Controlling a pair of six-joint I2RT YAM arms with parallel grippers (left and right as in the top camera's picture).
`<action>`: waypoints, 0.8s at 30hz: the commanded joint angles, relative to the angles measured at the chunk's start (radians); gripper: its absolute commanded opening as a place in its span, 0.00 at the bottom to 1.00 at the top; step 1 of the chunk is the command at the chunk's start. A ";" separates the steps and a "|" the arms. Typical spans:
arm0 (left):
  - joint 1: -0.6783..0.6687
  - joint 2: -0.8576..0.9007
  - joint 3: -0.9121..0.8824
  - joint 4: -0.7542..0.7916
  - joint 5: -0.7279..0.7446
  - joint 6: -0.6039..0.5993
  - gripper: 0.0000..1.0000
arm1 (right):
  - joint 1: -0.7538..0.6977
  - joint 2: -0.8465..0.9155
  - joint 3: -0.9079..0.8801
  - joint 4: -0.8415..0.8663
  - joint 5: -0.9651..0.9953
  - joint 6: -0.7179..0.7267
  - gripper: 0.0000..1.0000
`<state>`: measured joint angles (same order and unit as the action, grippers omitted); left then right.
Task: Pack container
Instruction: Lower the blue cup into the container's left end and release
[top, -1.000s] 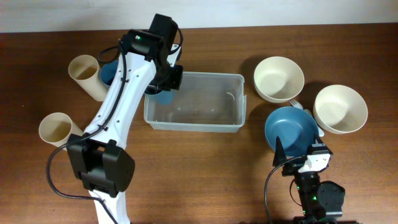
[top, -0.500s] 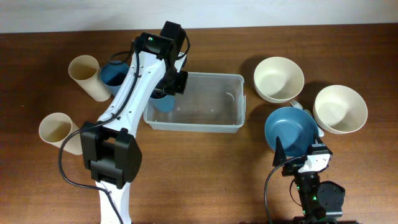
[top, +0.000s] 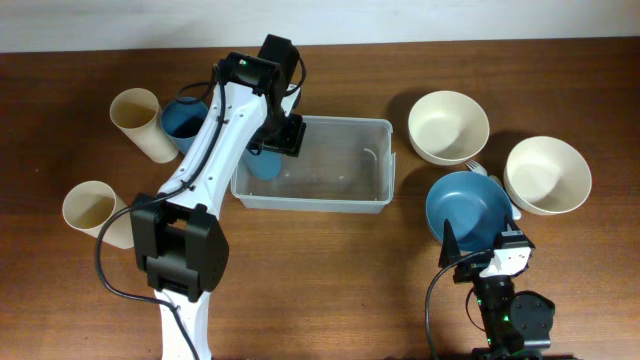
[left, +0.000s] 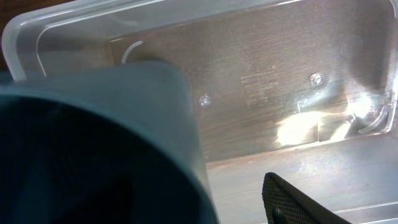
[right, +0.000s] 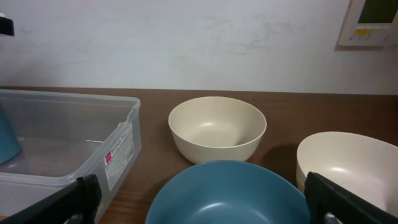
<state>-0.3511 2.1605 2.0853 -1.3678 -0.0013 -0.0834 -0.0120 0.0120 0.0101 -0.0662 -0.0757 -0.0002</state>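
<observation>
The clear container (top: 330, 170) lies mid-table. A blue cup (top: 262, 163) stands inside its left end. My left gripper (top: 278, 140) hovers just over that cup, open. In the left wrist view the cup (left: 99, 143) fills the left side, and my right finger (left: 292, 200) stands apart from it with the container floor (left: 280, 81) showing between; the other finger is hidden. My right gripper (top: 490, 255) rests near the front edge, open, with a blue bowl (right: 230, 193) just ahead of its spread fingers (right: 84, 199).
A second blue cup (top: 182, 120) and a cream cup (top: 138, 122) lie left of the container. Another cream cup (top: 92, 210) lies nearer the front left. Two cream bowls (top: 448, 126) (top: 547, 175) sit at the right, behind the blue bowl (top: 468, 205).
The left arm carried the blue cup down into the container's left end. Its jaws then opened and let the cup go. The right arm has not moved.
</observation>
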 joint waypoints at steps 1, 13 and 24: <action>0.004 0.014 0.047 -0.014 -0.006 0.006 0.69 | 0.005 -0.009 -0.005 -0.005 0.005 0.004 0.99; 0.000 0.014 0.347 -0.187 -0.007 0.010 0.69 | 0.005 -0.009 -0.005 -0.005 0.005 0.004 0.99; 0.048 0.013 0.469 -0.320 -0.201 0.008 0.76 | 0.005 -0.009 -0.005 -0.005 0.005 0.004 0.99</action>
<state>-0.3405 2.1704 2.5359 -1.6836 -0.1287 -0.0792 -0.0120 0.0120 0.0101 -0.0662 -0.0757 0.0002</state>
